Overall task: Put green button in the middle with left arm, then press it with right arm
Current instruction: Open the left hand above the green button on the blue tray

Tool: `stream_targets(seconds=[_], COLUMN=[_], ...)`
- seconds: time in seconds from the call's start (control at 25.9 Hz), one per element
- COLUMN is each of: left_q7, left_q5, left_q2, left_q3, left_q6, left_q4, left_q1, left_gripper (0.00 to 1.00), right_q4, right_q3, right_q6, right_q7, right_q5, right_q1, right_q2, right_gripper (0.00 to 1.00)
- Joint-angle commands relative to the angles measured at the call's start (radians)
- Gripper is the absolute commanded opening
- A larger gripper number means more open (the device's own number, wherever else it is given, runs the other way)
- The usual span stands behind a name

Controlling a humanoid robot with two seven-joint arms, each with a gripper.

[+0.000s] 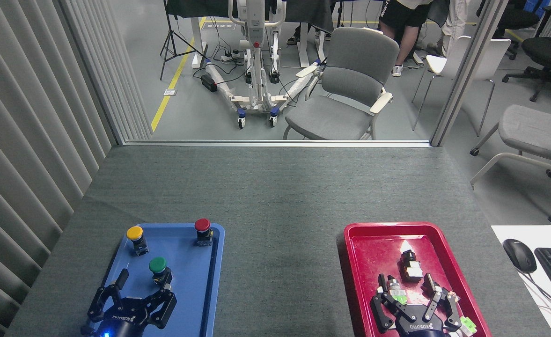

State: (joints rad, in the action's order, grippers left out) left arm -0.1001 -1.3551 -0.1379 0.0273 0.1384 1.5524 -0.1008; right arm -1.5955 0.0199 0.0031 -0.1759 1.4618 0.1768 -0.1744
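While the green button (157, 267) was seen upright inside the blue tray (212, 290), nothing of the task could be judged done — the middle (282, 252), the bare grey felt halfway between the blue and red trays, was unoccupied. The left gripper (137, 295) was held over the tray's near end, just short of the button, its fingers spread and nothing gripped. The right gripper (413, 297) was poised well apart from the blue tray, over the red tray (352, 262), likewise spread and empty. Picking, placing and pressing were all left — by this judgement.
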Motion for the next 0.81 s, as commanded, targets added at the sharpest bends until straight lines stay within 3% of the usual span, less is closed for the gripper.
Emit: stream_targets(seconds=[0.0,0.23,0.77], left_q7=[-0.006,-0.023,-0.092], left_q5=[0.031,0.036,0.039], left_q2=[-0.015,-0.038,-0.038], left_q3=[0.002,0.010,0.011], left_q6=[0.009,0.063,0.072], left_q4=[0.000,0.008,-0.008], left_q1=[-0.007,-0.036,-0.053], left_gripper=[1.00,1.00,1.00], right_q4=[0.000,0.000,0.002], right_q3=[0.000,0.000,0.000], right_q6=[0.001,0.001,0.001], right_q7=[-0.011,-0.010,-0.010], right_q5=[0.000,0.000,0.000], right_q1=[0.000,0.000,0.000], right_q2=[0.003,0.003,0.006], right_gripper=[1.00,1.00,1.00])
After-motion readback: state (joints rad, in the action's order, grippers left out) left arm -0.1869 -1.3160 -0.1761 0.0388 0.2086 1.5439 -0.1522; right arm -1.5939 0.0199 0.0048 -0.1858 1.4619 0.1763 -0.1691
